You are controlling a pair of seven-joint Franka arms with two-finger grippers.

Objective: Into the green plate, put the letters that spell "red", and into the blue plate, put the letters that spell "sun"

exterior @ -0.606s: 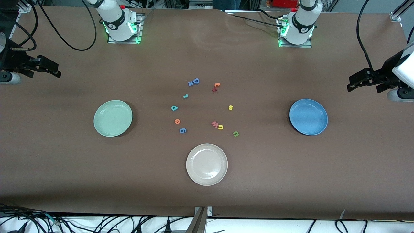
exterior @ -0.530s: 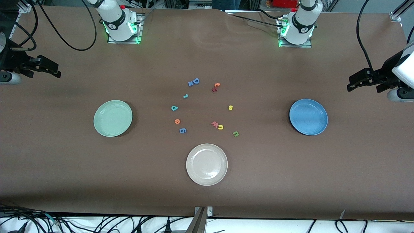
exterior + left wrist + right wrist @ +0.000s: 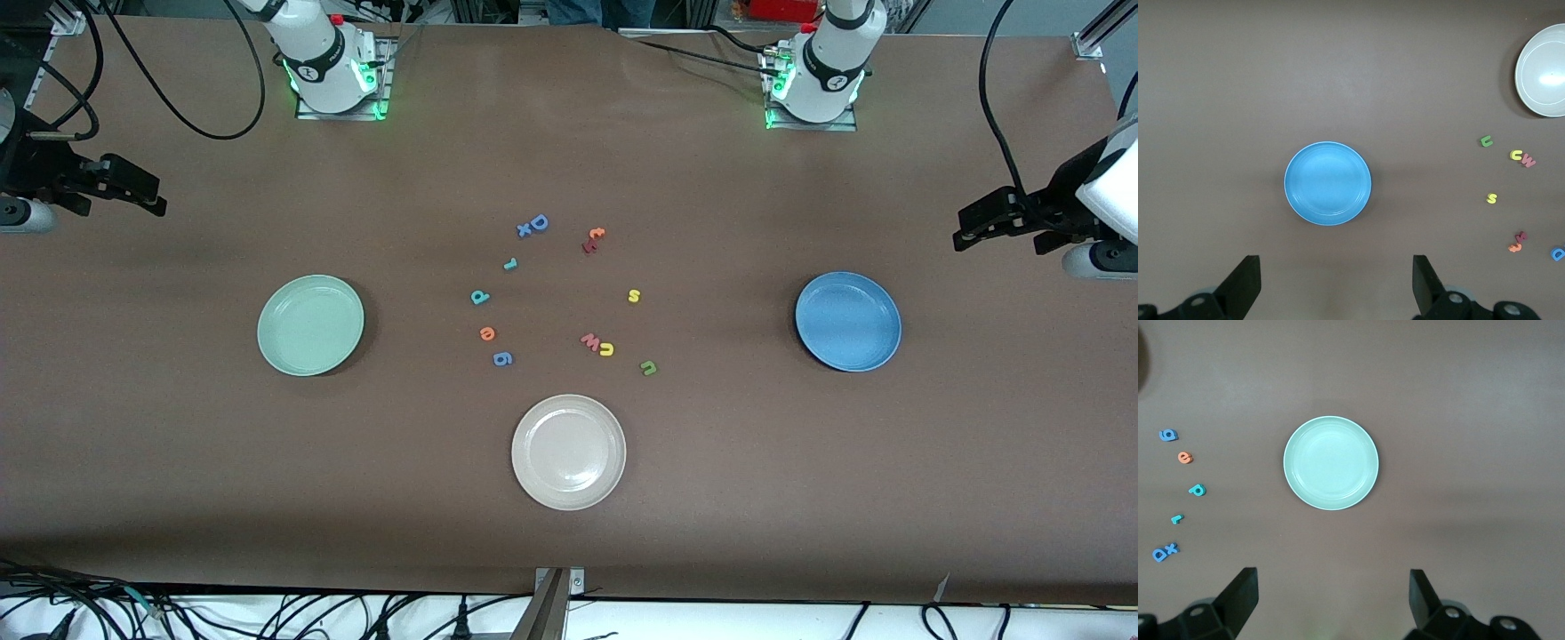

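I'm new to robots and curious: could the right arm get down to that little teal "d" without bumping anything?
Probably yes. The teal "d" lies flat on bare table with space around it, apart from the teal "r" and orange "e". The right gripper hangs open, holding nothing, at its end of the table.

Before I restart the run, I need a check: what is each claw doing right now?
Left claw: open, holding nothing, high over the blue plate.
Right claw: open, holding nothing, high over the green plate.
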